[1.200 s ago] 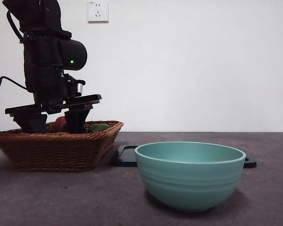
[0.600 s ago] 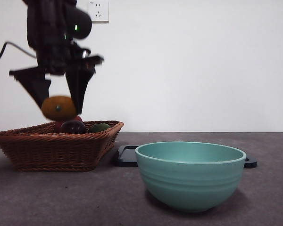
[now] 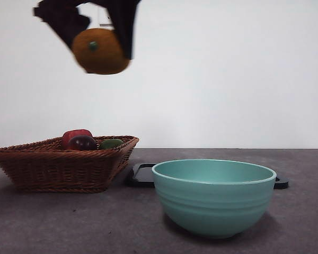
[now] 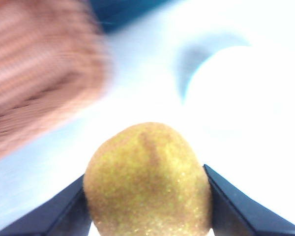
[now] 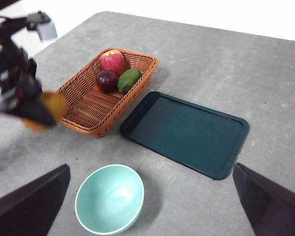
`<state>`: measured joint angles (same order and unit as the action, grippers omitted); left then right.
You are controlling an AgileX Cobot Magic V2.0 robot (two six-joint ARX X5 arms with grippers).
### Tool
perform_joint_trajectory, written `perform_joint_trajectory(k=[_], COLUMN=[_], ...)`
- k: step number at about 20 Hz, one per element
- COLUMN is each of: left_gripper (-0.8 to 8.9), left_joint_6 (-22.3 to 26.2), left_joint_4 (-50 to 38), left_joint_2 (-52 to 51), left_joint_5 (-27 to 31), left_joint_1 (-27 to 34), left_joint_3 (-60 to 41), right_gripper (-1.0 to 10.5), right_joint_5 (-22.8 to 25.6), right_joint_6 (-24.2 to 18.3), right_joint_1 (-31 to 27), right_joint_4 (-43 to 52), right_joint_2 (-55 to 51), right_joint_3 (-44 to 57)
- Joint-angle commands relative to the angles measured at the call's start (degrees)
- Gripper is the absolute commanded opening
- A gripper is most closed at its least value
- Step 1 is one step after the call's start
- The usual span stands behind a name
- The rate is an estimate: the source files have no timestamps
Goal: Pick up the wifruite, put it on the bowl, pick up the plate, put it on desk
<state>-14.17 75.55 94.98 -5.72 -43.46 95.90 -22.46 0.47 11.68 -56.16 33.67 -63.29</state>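
Your left gripper (image 3: 98, 37) has the wifruite (image 3: 100, 51) clamped between its jaws, high above the basket (image 3: 63, 161). The carry is under way; next, bring it over the bowl (image 3: 213, 194), which probably sits well off to one side, and lower.

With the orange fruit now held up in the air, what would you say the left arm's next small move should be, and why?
Probably carry it sideways toward the bowl before lowering. The left gripper is shut on the wifruite high above the wicker basket, not over the bowl, which stands empty on the desk beside the basket. The right gripper hangs open, well above the table.
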Motion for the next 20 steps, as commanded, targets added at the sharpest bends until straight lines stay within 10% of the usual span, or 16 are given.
perform_joint_trajectory(k=[1,20], left_gripper=[1.82,1.83], left_joint_6=[-2.1,-0.4], left_joint_4=[-3.0,-16.0], left_joint_2=[1.1,23.6], left_joint_5=[0.2,6.2], left_joint_1=[-4.5,-16.7], left_joint_3=[1.2,1.2], right_gripper=[6.5,6.5], right_joint_5=[0.0,0.0], right_joint_6=[0.8,1.7], right_joint_1=[0.2,0.2], right_joint_4=[0.3,0.3], right_joint_2=[0.3,0.3], right_joint_3=[-1.1,-1.1])
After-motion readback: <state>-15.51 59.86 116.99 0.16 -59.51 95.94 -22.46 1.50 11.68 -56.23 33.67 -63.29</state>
